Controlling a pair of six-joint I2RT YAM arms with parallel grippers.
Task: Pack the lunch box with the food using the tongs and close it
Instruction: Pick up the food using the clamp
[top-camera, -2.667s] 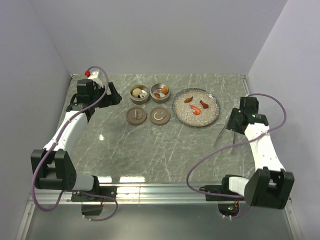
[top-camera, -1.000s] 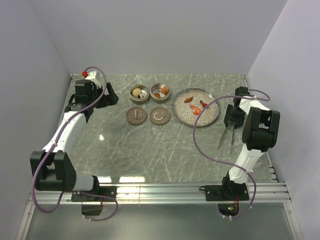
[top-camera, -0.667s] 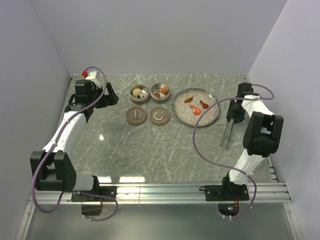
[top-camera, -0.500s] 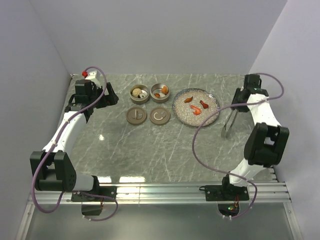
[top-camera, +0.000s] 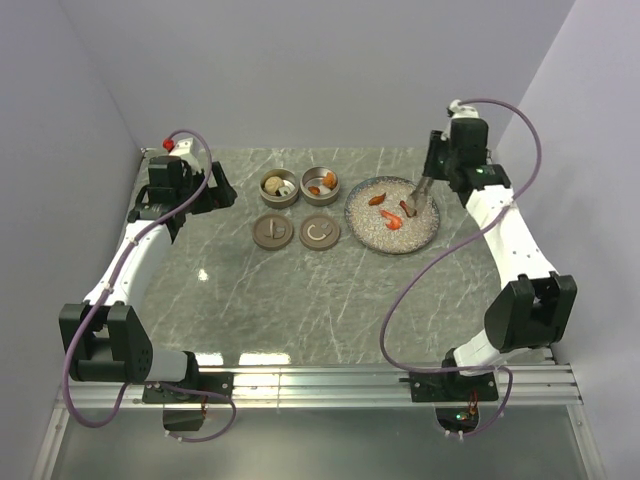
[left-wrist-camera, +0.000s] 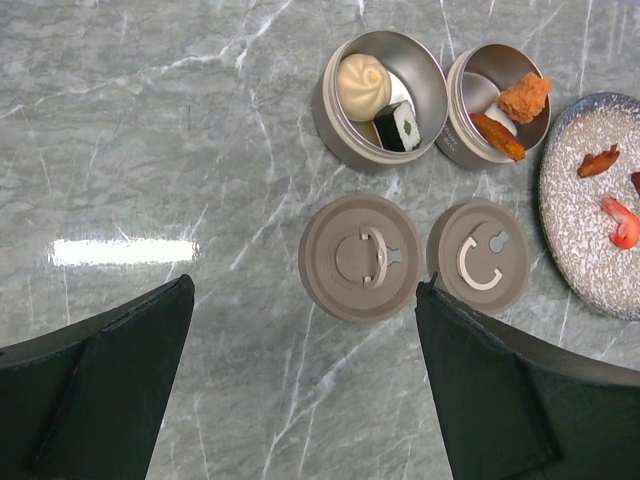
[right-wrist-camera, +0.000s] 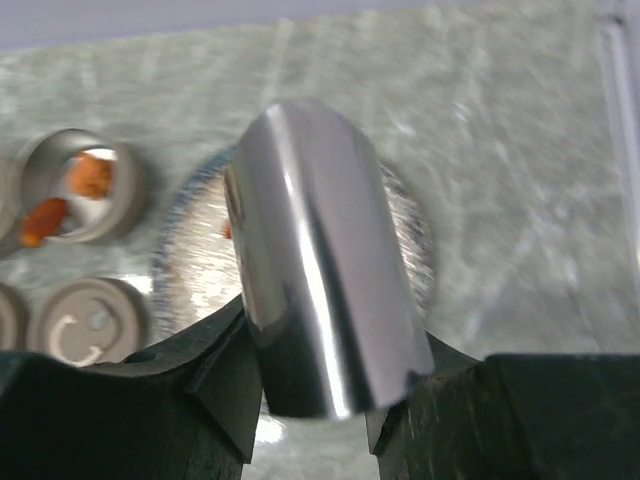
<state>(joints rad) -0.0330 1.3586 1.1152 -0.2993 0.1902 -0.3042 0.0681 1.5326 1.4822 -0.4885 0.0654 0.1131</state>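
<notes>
Right gripper (right-wrist-camera: 318, 385) clenched on tongs (top-camera: 418, 196), tips over plate (top-camera: 385, 238), far-right part of table (top-camera: 330, 290). Left gripper (top-camera: 224, 187) released wide, far-left edge. Orange-red food bits (top-camera: 392, 219) on plate. Step, likely: fetching one. Next: lower, pinch bit, carry to open tins (left-wrist-camera: 335, 130).

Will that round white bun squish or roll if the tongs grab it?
The bun looks puffy, so it would probably dent. Being round, it may slip from the shiny tongs, but the tin wall should stop rolling.
</notes>
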